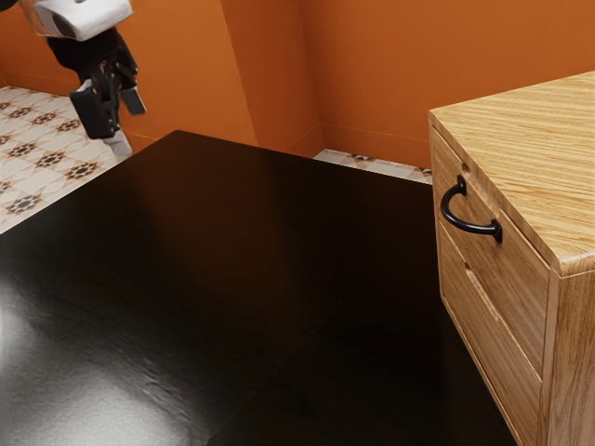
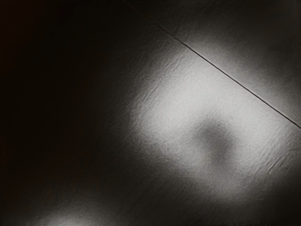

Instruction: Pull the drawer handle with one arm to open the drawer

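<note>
approach step: black two-finger gripper (image 1: 125,123), jaws spread & empty, well apart from black curved handle (image 1: 468,219) on light-wood top drawer (image 1: 507,274); next: reach across, straddle handle.

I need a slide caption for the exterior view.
Black robot hand hovers above glossy black table, far from curved black handle on wooden cabinet.

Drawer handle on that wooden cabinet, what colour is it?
Black. The handle shows best in the exterior view, against the light wooden drawer.

Bright, even light; soft white glare patches across the glossy black table (image 1: 232,279).
</note>
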{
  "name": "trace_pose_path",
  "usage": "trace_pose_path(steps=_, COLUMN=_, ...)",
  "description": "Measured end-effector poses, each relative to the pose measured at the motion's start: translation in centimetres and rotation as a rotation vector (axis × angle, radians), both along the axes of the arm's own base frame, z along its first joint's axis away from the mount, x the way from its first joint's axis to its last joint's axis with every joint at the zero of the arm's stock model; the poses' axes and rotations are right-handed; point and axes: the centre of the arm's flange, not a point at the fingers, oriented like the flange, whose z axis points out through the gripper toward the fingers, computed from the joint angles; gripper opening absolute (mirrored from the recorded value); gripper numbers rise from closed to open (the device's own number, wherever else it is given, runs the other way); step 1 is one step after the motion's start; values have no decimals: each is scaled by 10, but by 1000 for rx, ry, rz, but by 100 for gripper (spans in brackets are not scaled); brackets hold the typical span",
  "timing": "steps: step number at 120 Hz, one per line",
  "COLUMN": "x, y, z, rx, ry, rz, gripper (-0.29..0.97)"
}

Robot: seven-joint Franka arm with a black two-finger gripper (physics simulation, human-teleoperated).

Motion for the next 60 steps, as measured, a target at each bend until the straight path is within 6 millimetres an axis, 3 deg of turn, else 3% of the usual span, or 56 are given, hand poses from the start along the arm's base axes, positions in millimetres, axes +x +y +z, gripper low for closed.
trace_pose_path(steps=20, x=0, y=0, z=3, rx=21, ry=-9, rz=-115, gripper=68)
trace_pose_path(steps=30, x=-6, y=-6, z=16, rx=17, ry=-43, rz=-190, gripper=68)
trace_pose_path(steps=35, x=-9, y=-26, z=28, rx=33, ry=-67, rz=-269, gripper=68)
trace_pose_path(steps=42, x=-11, y=-71, z=38, rx=47, ry=-84, rz=-403, gripper=68)
trace_pose_path(steps=52, x=16, y=-128, z=12, rx=65, ry=-40, rz=-584, gripper=68)
trace_pose_path(steps=60, x=27, y=-146, z=-8, rx=71, ry=-16, rz=-681, gripper=68)
